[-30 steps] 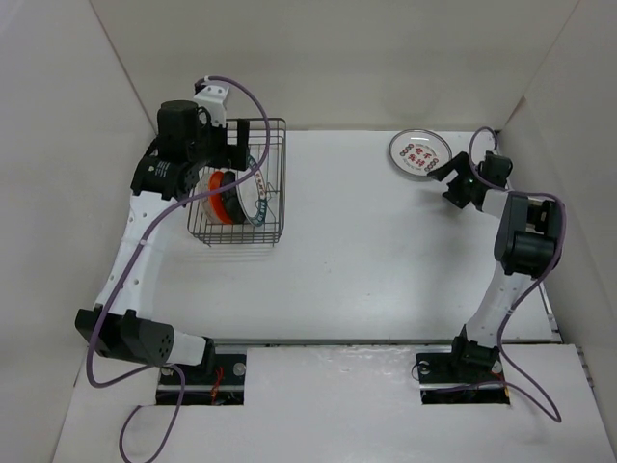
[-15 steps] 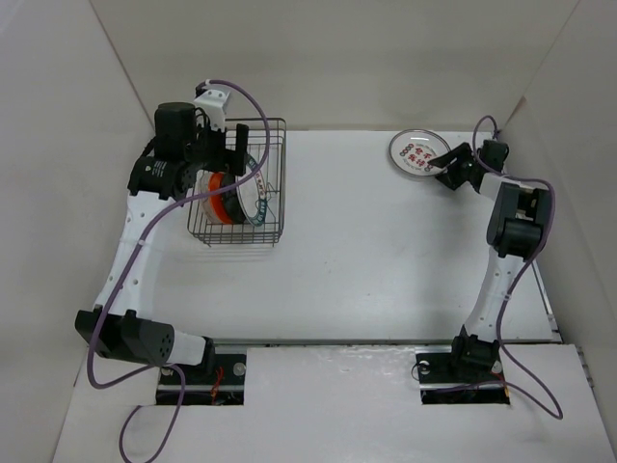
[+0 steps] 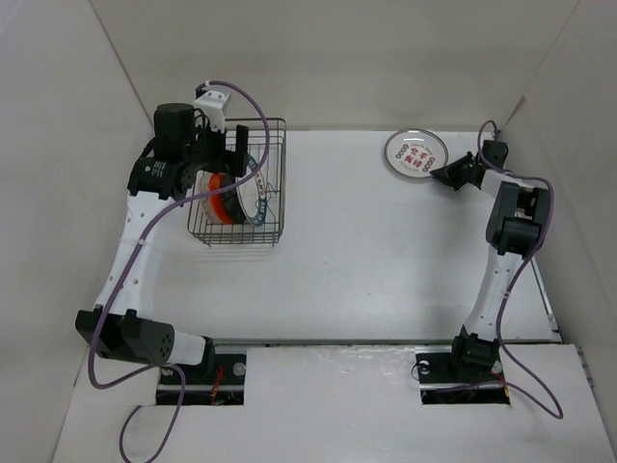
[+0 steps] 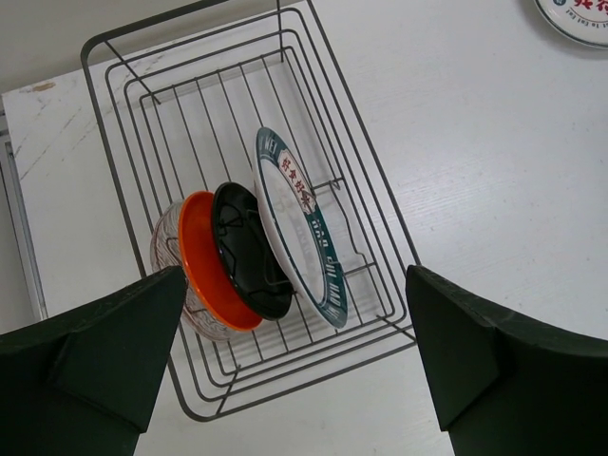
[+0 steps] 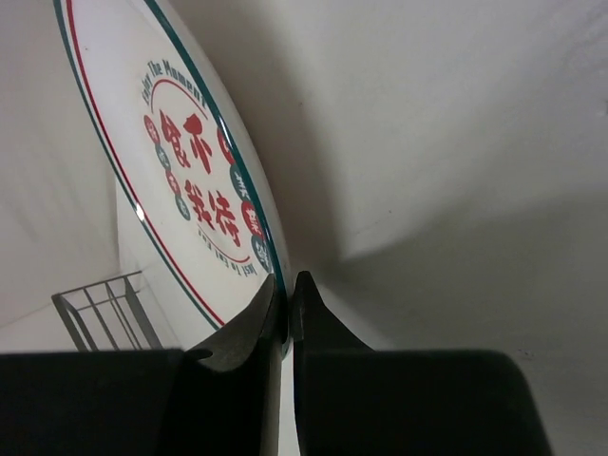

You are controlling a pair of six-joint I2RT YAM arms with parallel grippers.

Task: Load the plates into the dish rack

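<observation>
The dark wire dish rack (image 3: pixel 275 231) stands at the back left. Upright in it are a clear plate (image 4: pixel 167 245), an orange plate (image 4: pixel 201 271), a black plate (image 4: pixel 249 252) and a white plate with a blue-green rim (image 4: pixel 299 228). My left gripper (image 4: pixel 294 285) hovers open above the rack (image 4: pixel 95 123), holding nothing. A white plate with red marks (image 3: pixel 415 154) lies at the back right. My right gripper (image 3: pixel 437 174) is shut on its near-right rim; the right wrist view shows both fingers pinching the plate (image 5: pixel 161 152) edge at the gripper (image 5: pixel 287 285).
White walls enclose the table on the left, back and right. The right wall stands close behind my right wrist (image 3: pixel 494 154). Bare tabletop (image 3: pixel 386 260) lies between the rack and the marked plate. The rack (image 5: pixel 95 309) shows small and far in the right wrist view.
My right gripper moved in to the marked plate's rim and shut on it; the plate slid slightly left. The left arm barely shifted above the rack.
</observation>
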